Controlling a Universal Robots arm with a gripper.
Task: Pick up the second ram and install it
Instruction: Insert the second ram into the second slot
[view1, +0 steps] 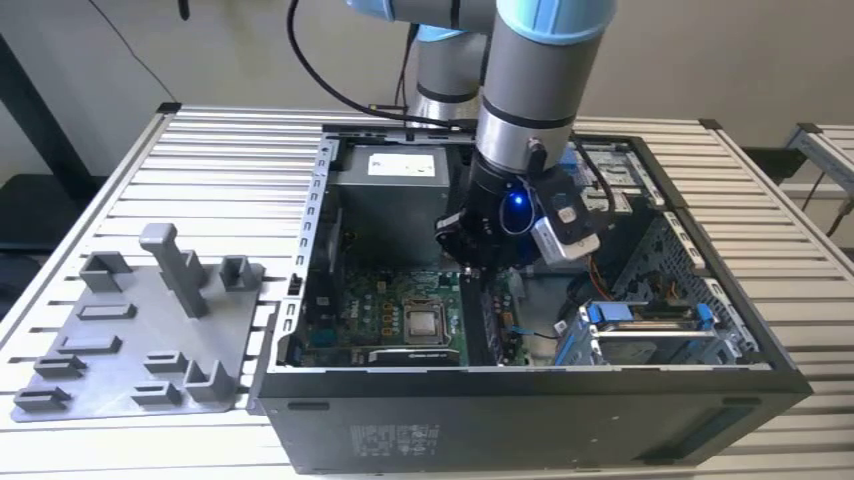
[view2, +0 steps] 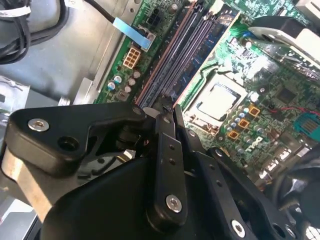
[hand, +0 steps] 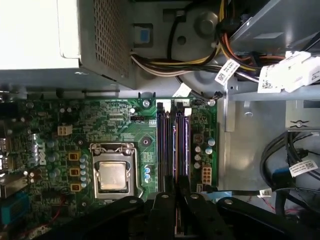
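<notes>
White cable tags (hand: 227, 71) and the case sticker (view1: 396, 438) carry print, none legible.

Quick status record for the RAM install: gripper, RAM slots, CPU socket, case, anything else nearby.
gripper: inside the open case, low over the slots; fingers nearly closed
RAM slots: parallel rows beside the socket; fingers at their near end
second ram: cannot tell it apart from the slots
CPU socket: bare metal lid, no cooler
case: lying open on the slatted table
grey fixture tray: at the exterior view's left of the case
</notes>
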